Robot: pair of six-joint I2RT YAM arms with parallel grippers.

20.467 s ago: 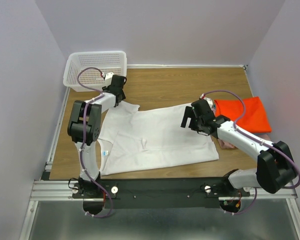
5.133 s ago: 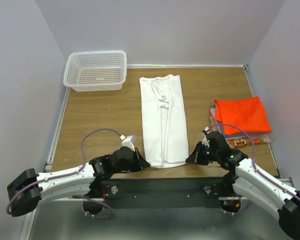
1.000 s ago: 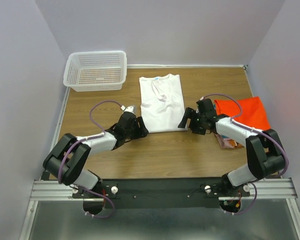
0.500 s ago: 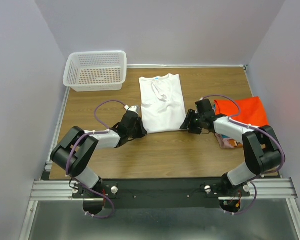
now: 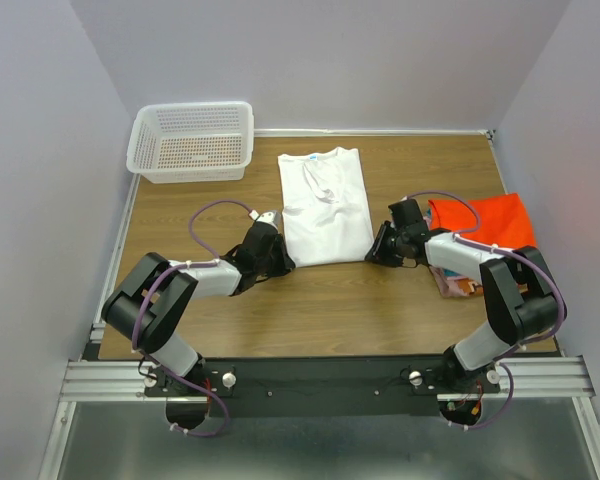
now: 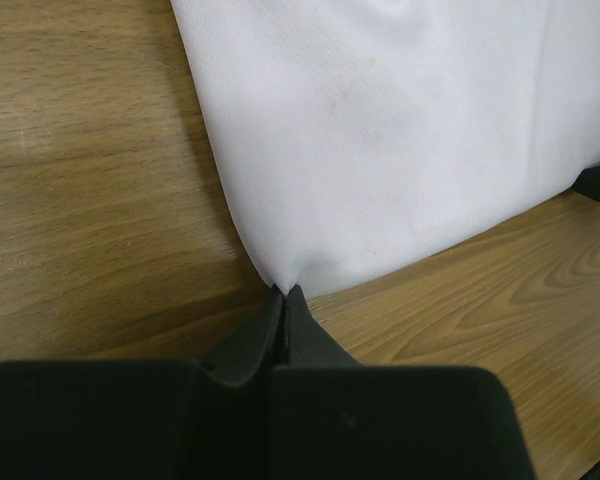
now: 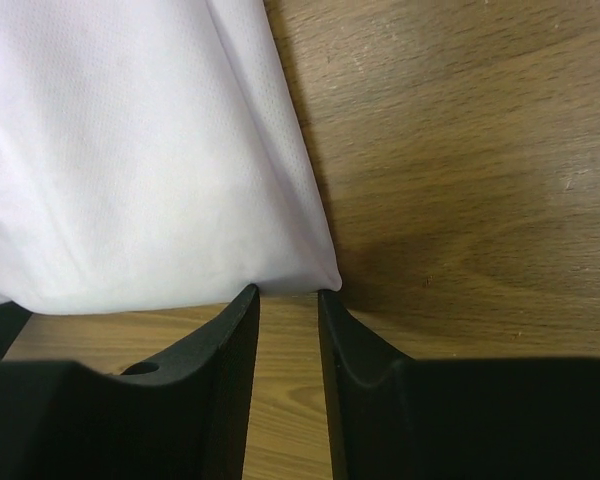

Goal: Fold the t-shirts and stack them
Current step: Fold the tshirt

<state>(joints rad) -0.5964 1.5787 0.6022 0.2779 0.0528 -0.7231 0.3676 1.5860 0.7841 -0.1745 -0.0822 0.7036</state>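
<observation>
The white t-shirt [image 5: 325,205], folded to a short rectangle, lies flat mid-table with its collar at the far end. My left gripper [image 5: 283,263] is low at its near-left corner. In the left wrist view the left gripper [image 6: 285,291] is shut, with the corner of the white t-shirt [image 6: 380,140] pinched at its tips. My right gripper [image 5: 376,252] is at the near-right corner. In the right wrist view the right gripper [image 7: 288,292] has its jaws apart, tips against the near edge of the white t-shirt [image 7: 130,150], nothing clamped. Folded t-shirts are stacked at right, an orange-red one [image 5: 485,228] on top.
A white mesh basket [image 5: 192,140] stands at the far left corner of the wooden table [image 5: 320,310]. The edges of other folded shirts [image 5: 458,285] show under the orange-red one. Walls enclose the table on three sides.
Over the last second the left gripper closed on the shirt's near-left corner. The right gripper slid in to the near-right corner and its jaws narrowed. The shirt has not moved.
</observation>
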